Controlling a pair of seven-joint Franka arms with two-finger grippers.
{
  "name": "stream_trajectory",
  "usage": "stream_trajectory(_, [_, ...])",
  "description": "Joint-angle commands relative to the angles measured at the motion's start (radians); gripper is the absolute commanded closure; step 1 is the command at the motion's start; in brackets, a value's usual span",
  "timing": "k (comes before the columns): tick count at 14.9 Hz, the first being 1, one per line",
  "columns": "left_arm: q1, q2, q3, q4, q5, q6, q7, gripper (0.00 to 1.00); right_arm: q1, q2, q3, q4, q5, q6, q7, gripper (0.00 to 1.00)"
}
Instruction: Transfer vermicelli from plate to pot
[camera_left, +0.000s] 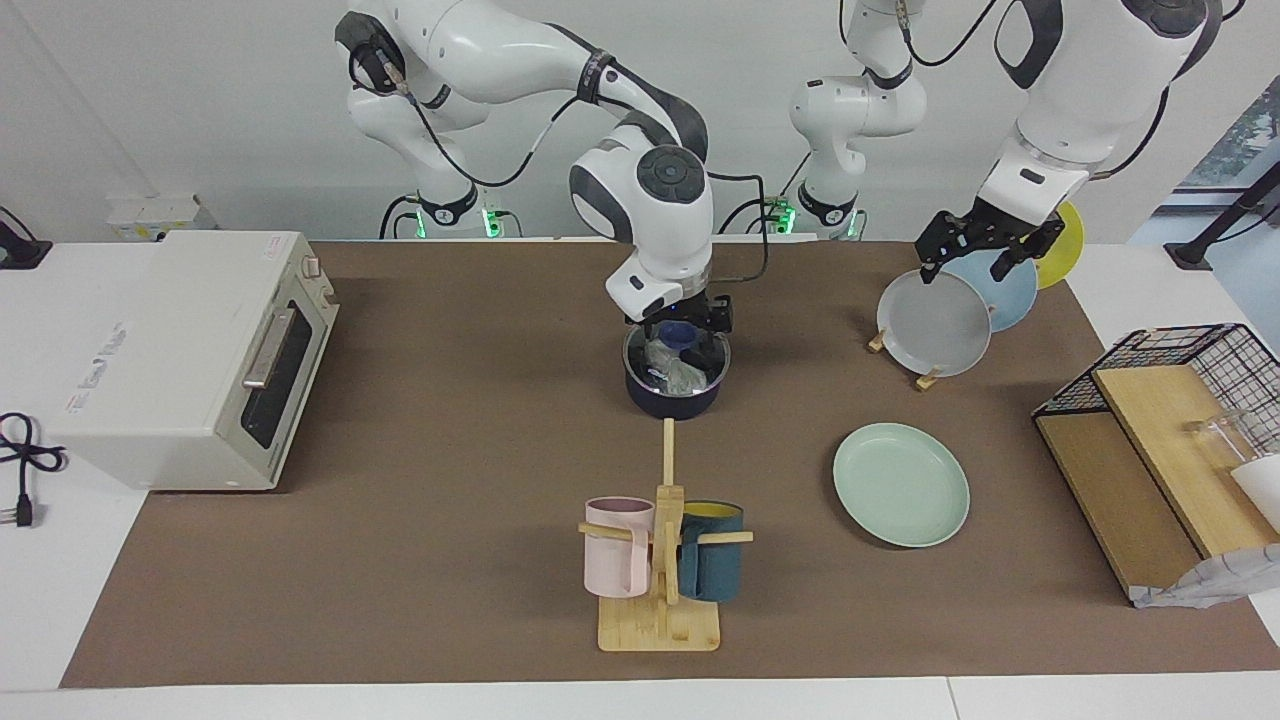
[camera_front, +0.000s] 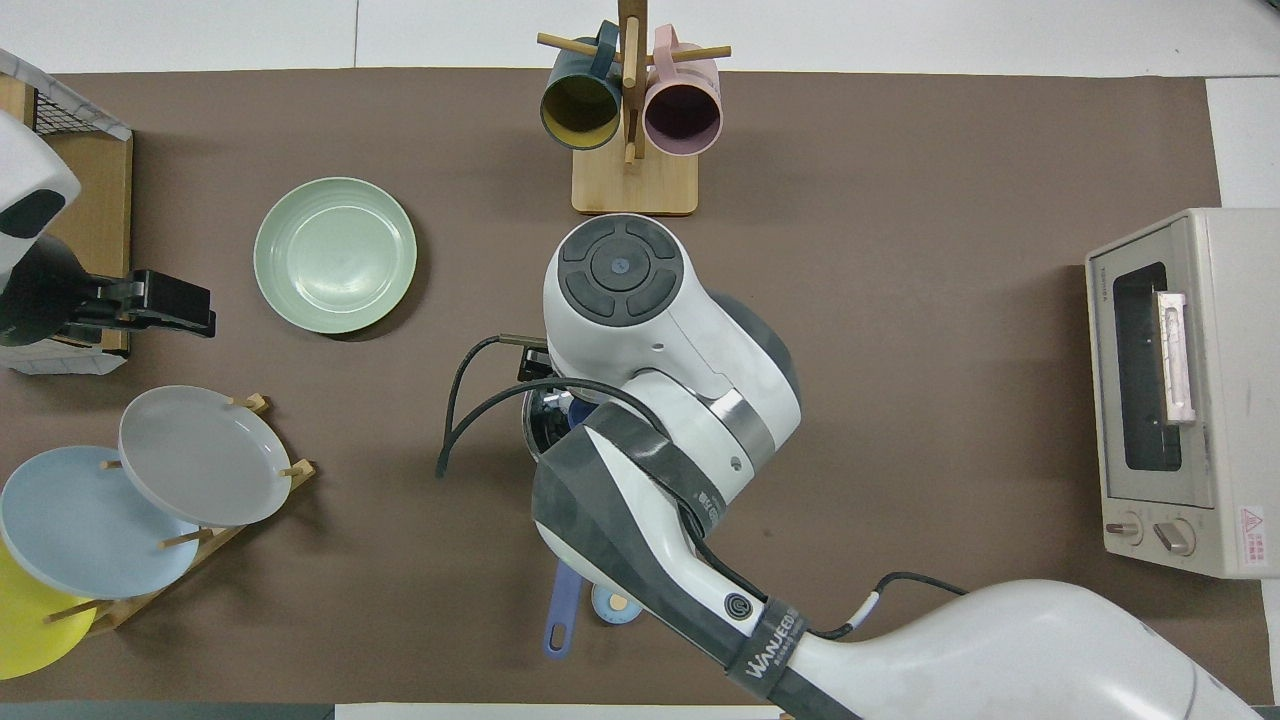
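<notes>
The dark pot (camera_left: 675, 392) stands mid-table, and its blue handle (camera_front: 560, 610) points toward the robots. A clear glass lid with a blue knob covers it. Just above the pot's rim hangs my right gripper (camera_left: 690, 335), open and holding nothing. In the overhead view the right arm covers all but a sliver of the pot (camera_front: 530, 430). The mint-green plate (camera_left: 900, 485) (camera_front: 335, 255) lies bare toward the left arm's end. My left gripper (camera_left: 985, 250) (camera_front: 170, 305) waits open in the air over the plate rack.
A wooden rack (camera_left: 940, 320) of grey, blue and yellow plates stands near the left arm's base. A mug tree (camera_left: 660, 560) is farther out than the pot. A toaster oven (camera_left: 190, 360), a wire basket (camera_left: 1160, 400) and a small blue-knobbed lid (camera_front: 610, 603) are also here.
</notes>
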Motion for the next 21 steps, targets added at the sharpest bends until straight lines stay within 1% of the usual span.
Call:
stream_trajectory(1, [0.015,-0.007,-0.009,-0.001,0.0,-0.003,-0.007,0.0,-0.046,-0.098,-0.031,-0.026,-0.005,-0.065,-0.123,0.0])
stream_trajectory(4, [0.015,-0.007,-0.009,-0.001,0.0,-0.003,-0.007,0.0,-0.05,-0.19,-0.107,-0.026,0.006,-0.165,-0.298,0.0])
stream_trajectory(5, [0.015,-0.007,-0.009,-0.001,0.0,-0.003,-0.007,0.0,-0.053,-0.218,-0.145,-0.026,0.015,-0.197,-0.359,0.0])
stream_trajectory(7, [0.015,-0.007,-0.009,0.001,0.0,-0.003,-0.007,0.0,-0.073,-0.273,-0.197,-0.026,0.038,-0.245,-0.471,0.0])
stream_trajectory(8, [0.015,-0.007,-0.009,-0.001,0.0,-0.003,-0.007,0.0,-0.073,-0.304,-0.243,-0.026,0.048,-0.273,-0.519,0.0])
stream_trajectory(10, [0.015,-0.007,-0.009,0.001,0.0,-0.003,-0.007,0.0,-0.073,-0.336,-0.312,-0.016,0.053,-0.323,-0.608,0.0])
stream_trajectory(11, [0.013,-0.007,-0.009,0.001,0.0,-0.003,-0.007,0.0,-0.075,-0.353,-0.37,-0.013,0.055,-0.352,-0.679,0.0])
stream_trajectory(13, [0.015,-0.007,-0.009,-0.001,0.0,-0.003,-0.007,0.0,-0.075,-0.382,-0.444,-0.016,0.053,-0.383,-0.801,0.0])
stream_trajectory(14, [0.015,-0.007,-0.009,-0.001,0.0,-0.003,-0.007,0.0,-0.076,-0.39,-0.472,-0.016,0.053,-0.403,-0.833,0.0])
stream_trajectory(16, [0.015,-0.007,-0.009,-0.001,0.0,-0.003,-0.007,0.0,-0.079,-0.419,-0.498,-0.043,0.052,-0.412,-0.841,0.0])
stream_trajectory(18, [0.013,-0.007,-0.009,-0.001,0.0,-0.003,-0.007,0.0,-0.098,-0.422,-0.521,-0.048,0.052,-0.423,-0.858,0.0])
stream_trajectory(20, [0.015,-0.007,-0.009,-0.001,0.0,-0.003,-0.007,0.0,-0.096,-0.422,-0.547,-0.059,0.052,-0.364,-0.951,0.0])
stream_trajectory(21, [0.015,-0.007,-0.009,-0.001,0.0,-0.003,-0.007,0.0,-0.096,-0.424,-0.573,-0.066,0.052,-0.357,-0.99,0.0])
